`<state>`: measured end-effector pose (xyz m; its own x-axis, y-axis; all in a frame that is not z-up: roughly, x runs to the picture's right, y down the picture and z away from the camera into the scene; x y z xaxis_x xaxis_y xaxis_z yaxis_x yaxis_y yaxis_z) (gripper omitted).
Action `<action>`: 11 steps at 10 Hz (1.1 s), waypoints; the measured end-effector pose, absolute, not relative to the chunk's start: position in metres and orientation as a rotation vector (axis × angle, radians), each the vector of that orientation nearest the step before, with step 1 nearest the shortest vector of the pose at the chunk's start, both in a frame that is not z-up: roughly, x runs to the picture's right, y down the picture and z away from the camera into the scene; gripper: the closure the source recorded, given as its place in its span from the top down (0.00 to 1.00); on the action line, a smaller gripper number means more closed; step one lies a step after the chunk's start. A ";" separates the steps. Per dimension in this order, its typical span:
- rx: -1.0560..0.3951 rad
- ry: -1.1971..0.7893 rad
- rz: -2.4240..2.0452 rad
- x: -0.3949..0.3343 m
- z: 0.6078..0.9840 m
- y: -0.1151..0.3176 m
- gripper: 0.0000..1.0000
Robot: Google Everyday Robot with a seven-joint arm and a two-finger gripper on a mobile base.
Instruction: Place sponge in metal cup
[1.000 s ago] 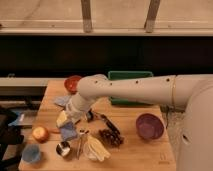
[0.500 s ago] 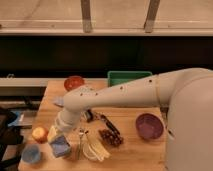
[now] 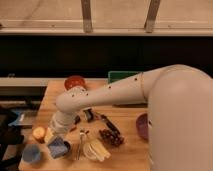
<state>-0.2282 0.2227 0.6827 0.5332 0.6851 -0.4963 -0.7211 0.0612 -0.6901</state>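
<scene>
Mostly arm (image 3: 150, 95) in view: white, sweeps from the right edge across the table (image 3: 127, 155) down to the front-left corner. Table is wood, cluttered. Green bin (image 3: 120, 76) at the back, partly hidden behind the arm. Red bowl (image 3: 75, 82) back-left, just beside the arm's elbow. Purple bowl (image 3: 141, 126) at the right, cut off by the arm body. Bananas (image 3: 97, 150) near the front centre, grapes (image 3: 111, 137) just behind them to the right. Dark tool (image 3: 107, 122) lies between grapes and arm. Blue cup (image 3: 31, 154) at the front-left corner, orange fruit (image 3: 39, 133) just behind it. Gripper (image 3: 59, 145) is low over the front-left area, right of the blue cup. Sponge (image 3: 57, 148), pale blue, sits at the gripper tip, tilted; looks held but can't confirm contact. Metal cup (image 3: 67, 146) barely visible as a dark rim just beside the sponge. Finger state: closed.
</scene>
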 end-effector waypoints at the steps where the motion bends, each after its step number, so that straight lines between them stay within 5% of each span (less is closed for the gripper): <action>1: -1.061 0.050 1.072 -0.224 0.686 0.221 0.06; 7: -1.033 0.100 1.099 -0.212 0.693 0.228 0.64; 11: -1.032 0.118 1.111 -0.207 0.693 0.237 0.70</action>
<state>-0.2072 0.2366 0.6926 0.4871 0.6795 -0.5487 -0.7796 0.0552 -0.6238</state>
